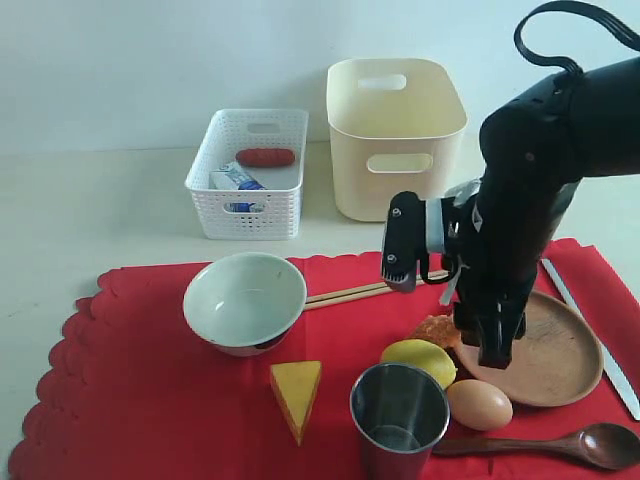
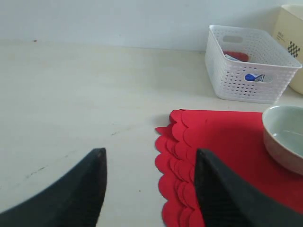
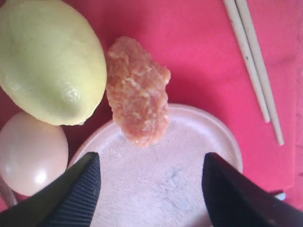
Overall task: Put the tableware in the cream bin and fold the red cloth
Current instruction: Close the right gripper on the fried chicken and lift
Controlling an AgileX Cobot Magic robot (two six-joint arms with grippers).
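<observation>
Steel cup (image 1: 398, 415) sits closest to the lens, on the big red scalloped cloth (image 1: 150, 400), off to one side of the right pincer (image 3: 150, 161). That pincer hangs directly over the brown round wooden plate (image 1: 560, 350), jaws apart, nothing btwn them but plate surface. Orange crumbly food piece (image 3: 138, 104) lies across the plate's rim just ahead of the jaws. Yellow lemon (image 3: 49, 61) & pale egg (image 3: 31, 151) crowd the rim beside one jaw. Left pincer (image 2: 150, 152) is also apart & empty, over bare table just beside the cloth's scalloped edge, w/ the pale green-white bowl (image 2: 286, 137) further along the cloth. Tall cream bin (image 1: 395, 135) stands well beyond the right pincer, no tableware showing in it.

Risks, my read:
- Plate is flat & shallow, so a top-down pinch could slip off the rim.
- Food piece may ride along into the bin, or tumble off.
- A jaw coming down nr the egg could nudge it & set it rolling.
- Dragging the plate would ruck the cloth.
</observation>
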